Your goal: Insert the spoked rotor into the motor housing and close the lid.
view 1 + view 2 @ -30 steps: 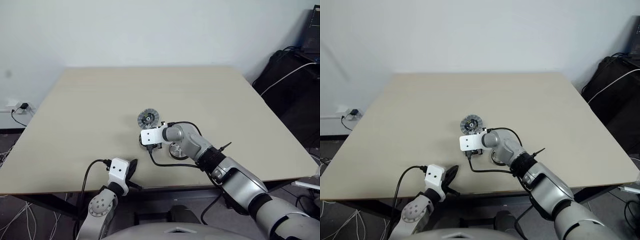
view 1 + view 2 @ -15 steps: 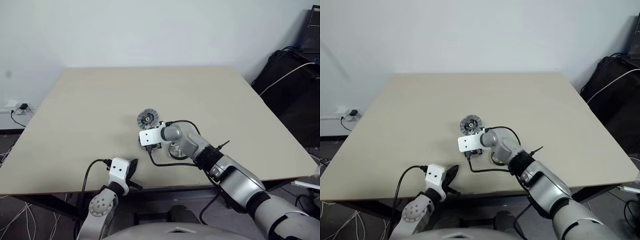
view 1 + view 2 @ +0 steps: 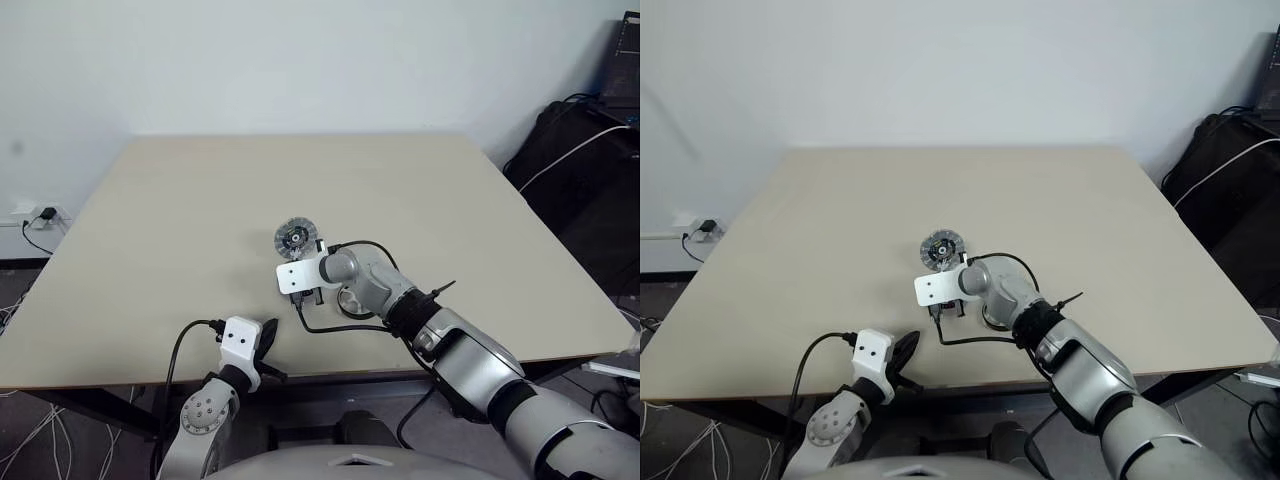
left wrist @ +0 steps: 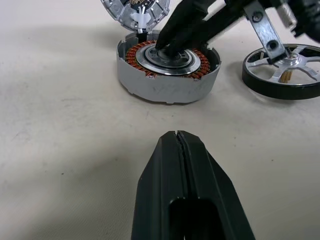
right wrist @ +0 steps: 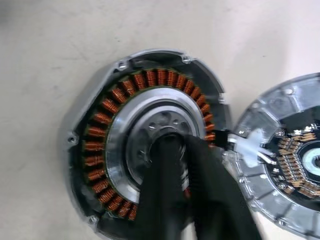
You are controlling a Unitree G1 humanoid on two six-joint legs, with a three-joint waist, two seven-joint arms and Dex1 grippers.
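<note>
bearing motor parts, beige table (image 3: 180, 220)

Right tool (image 5: 172, 150) closed, angled down; left tool (image 4: 177, 137) closed, low.

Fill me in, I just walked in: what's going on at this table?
The robot is assembling a small motor. Its right gripper, fingers shut, is pressed into the centre of the motor housing on the table. The spoked rotor lies beside the housing, not yet inserted, and the lid sits just behind it. The left gripper is shut, holding nothing.
</note>
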